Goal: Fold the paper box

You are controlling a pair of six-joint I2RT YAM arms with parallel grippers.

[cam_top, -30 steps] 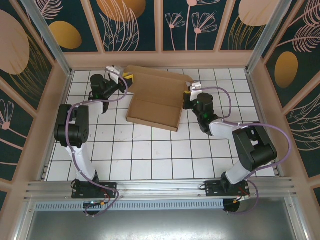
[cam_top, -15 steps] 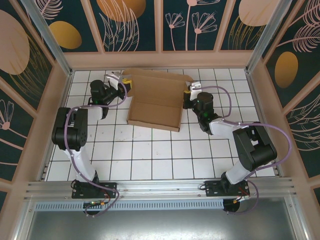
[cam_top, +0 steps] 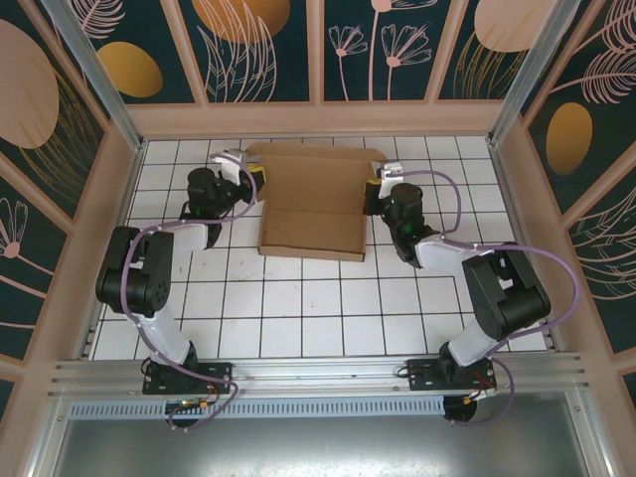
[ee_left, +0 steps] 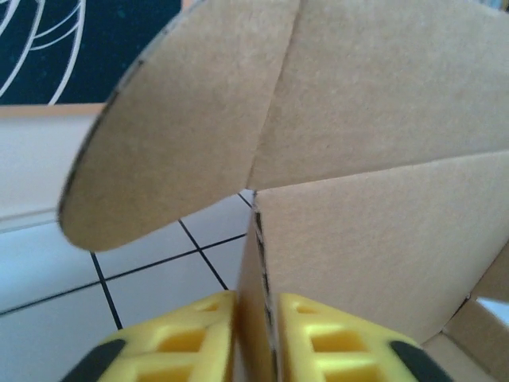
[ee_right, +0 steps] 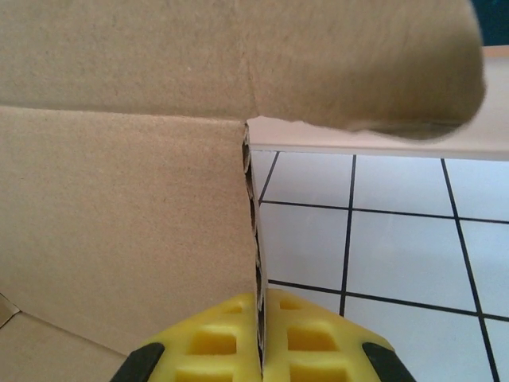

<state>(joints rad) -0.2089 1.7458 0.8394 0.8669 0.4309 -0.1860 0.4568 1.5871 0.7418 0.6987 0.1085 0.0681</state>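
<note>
Gripping both side walls at once, the arms look mid-fold, standing up the sides of the paper box [cam_top: 313,204]. At upper left of the top view, the left claw [cam_top: 255,172] is clamped on the left wall (yellow fingers [ee_left: 191,342] pinching the cardboard edge). The box, plain brown with rounded flaps, lies upper centre on the tiled tabletop [cam_top: 298,308]. Right of it, the right claw [cam_top: 376,183] pinches the right wall. Next, likely, tucking flaps with the walls held square.

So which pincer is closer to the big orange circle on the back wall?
Left. The left pincer grips the box on its left, almost in front of the circle; the right pincer grips its right, further off.
</note>
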